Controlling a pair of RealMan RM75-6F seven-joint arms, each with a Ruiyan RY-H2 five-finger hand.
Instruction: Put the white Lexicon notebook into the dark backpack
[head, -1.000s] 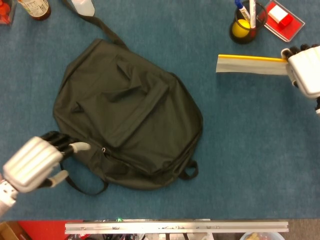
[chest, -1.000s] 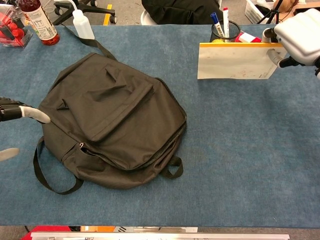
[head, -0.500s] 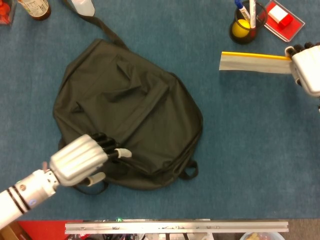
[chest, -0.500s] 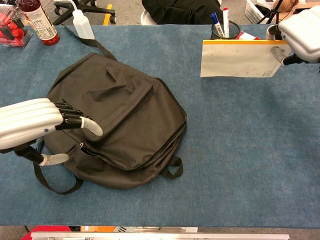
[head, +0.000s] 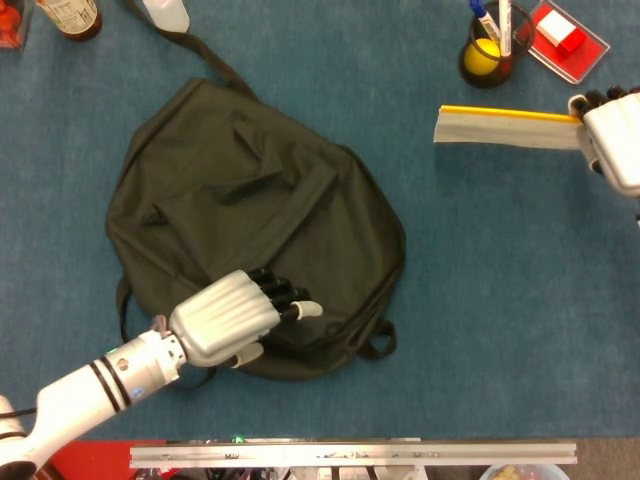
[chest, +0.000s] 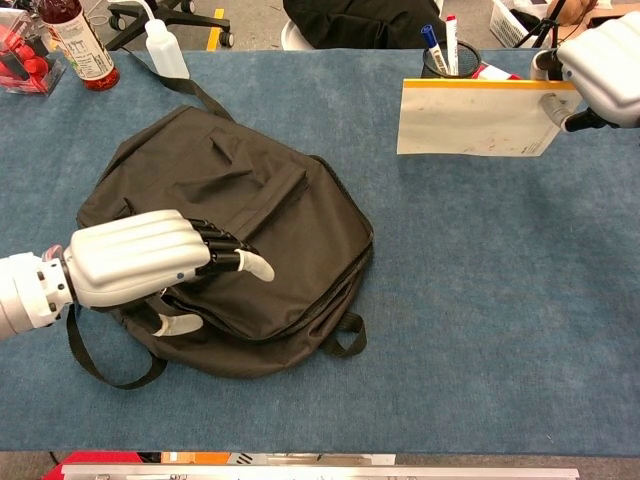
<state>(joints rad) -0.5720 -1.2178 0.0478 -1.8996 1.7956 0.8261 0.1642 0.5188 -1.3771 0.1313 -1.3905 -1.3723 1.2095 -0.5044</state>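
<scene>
- Dark backpack (chest: 250, 220) lies flat, apparently unzipped.
- Left hand (head: 225, 318) hovers over its near edge, fingers apart, holding nothing.
- Right hand (chest: 600, 70) holds white Lexicon notebook (chest: 475, 118) aloft, far right.
- Step: opening the bag; next, grasp the edge of the open mouth.
</scene>
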